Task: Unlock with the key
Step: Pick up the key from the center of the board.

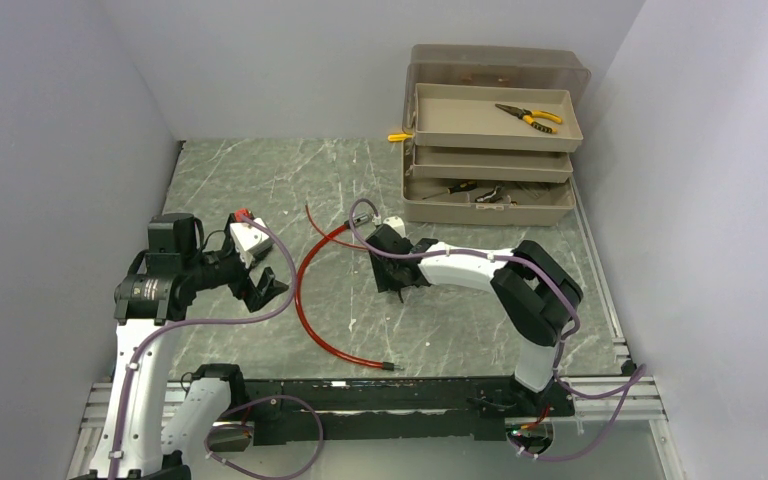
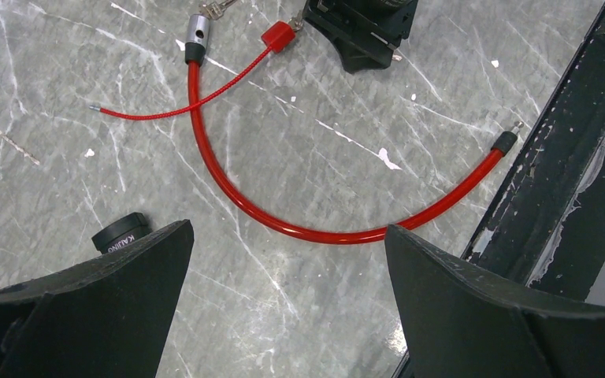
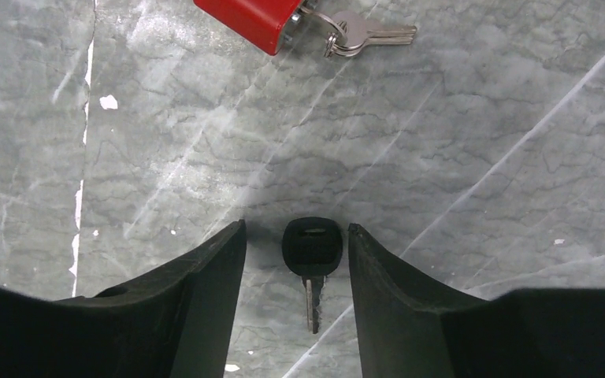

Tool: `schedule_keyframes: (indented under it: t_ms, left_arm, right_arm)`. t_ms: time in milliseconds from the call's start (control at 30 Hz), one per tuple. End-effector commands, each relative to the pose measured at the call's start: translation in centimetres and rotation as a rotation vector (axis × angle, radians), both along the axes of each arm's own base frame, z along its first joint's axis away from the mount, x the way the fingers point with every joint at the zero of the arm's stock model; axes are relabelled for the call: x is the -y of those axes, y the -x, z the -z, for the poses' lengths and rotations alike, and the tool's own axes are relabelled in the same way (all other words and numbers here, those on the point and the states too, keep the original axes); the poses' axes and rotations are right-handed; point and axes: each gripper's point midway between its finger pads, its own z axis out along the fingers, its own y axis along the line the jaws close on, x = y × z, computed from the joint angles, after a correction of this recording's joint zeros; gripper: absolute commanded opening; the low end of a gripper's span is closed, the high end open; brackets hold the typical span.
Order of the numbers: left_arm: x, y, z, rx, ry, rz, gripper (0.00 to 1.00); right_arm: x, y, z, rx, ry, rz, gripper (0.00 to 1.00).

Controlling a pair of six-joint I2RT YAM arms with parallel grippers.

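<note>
Key [image 3: 312,250], black-headed, lies flat on the grey marbled table [image 3: 480,157], its blade pointing back toward the right wrist. At far left, the left gripper [image 2: 287,234] hangs above the table with its jaws spread wide, holding nothing. A red cable lock [image 2: 315,234] curves across the table under it. Further right, the right gripper [image 3: 296,228] is low over the table with its jaws half open. One finger stands on each side of the key's head, close but not clamped. A red block [image 3: 248,17] with silver keys [image 3: 366,35] lies just beyond.
</note>
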Motion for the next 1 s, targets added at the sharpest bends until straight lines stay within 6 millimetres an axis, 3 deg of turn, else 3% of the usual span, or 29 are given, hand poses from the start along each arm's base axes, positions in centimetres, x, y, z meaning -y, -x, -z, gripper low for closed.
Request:
schedule_keyframes:
  t_ms: [0,300,533,833,967]
  left_arm:
    - [0.5,0.2,-1.6,0.044,0.02,0.025,0.98]
    - [0.4,0.2,-1.8,0.044,0.016,0.023,0.98]
    - [0.5,0.2,-1.9,0.042,0.016,0.027,0.98]
    - [0.4,0.2,-2.0,0.041,0.012,0.027,0.98]
    - [0.4,0.2,-1.9,0.038,0.008,0.029,0.98]
  right_arm:
    - [2.2,0.4,0.9,-0.005,0.098,-0.002,0.5]
    - [2.7,0.7,1.4,-0.016,0.122,-0.006,0.36]
    - [3.1,1.0,1.3,-0.013,0.167,-0.018,0.49]
    - [2.9,1.6,1.3,-0.027,0.137,-0.025,0.41]
    - [3.0,2.1,1.4,-0.041,0.132,-0.026,0.43]
